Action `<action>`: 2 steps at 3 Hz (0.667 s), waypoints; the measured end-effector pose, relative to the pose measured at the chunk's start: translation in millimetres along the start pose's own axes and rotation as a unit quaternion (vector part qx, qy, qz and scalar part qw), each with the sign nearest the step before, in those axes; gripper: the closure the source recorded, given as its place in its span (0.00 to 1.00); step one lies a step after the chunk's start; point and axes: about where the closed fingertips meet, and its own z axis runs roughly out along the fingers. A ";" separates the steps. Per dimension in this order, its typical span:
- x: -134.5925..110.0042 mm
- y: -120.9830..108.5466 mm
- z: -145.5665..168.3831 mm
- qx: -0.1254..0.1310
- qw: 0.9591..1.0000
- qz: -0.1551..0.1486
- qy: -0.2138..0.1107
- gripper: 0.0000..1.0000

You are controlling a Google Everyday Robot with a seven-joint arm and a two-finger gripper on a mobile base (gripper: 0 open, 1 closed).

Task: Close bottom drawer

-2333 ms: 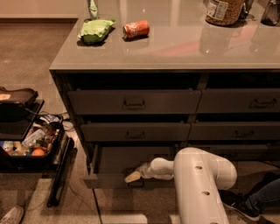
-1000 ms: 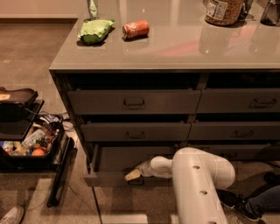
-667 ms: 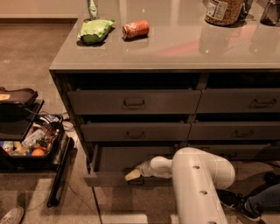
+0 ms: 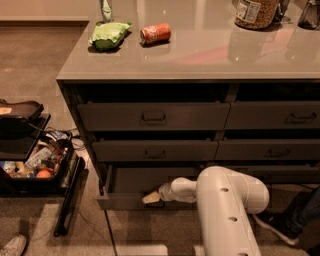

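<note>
The bottom drawer (image 4: 125,200) is the lowest one in the left column of a dark grey cabinet and stands pulled out a short way, its low front near the floor. My white arm reaches in from the lower right, and my gripper (image 4: 151,198) rests at the middle of that drawer front, about where the handle sits. The handle itself is hidden behind the gripper. The two drawers above it (image 4: 154,118) look pushed in.
On the countertop (image 4: 210,50) lie a green bag (image 4: 107,35), a red can (image 4: 155,33) and a jar (image 4: 256,12). An open black case (image 4: 30,165) of items sits on the floor at left. A person's leg and shoe (image 4: 280,227) are at the lower right.
</note>
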 end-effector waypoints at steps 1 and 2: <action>0.0 0.0 0.0 0.000 1.000 0.000 0.000 0.00; -5.9 11.6 -6.4 -0.002 0.998 -0.038 -0.042 0.00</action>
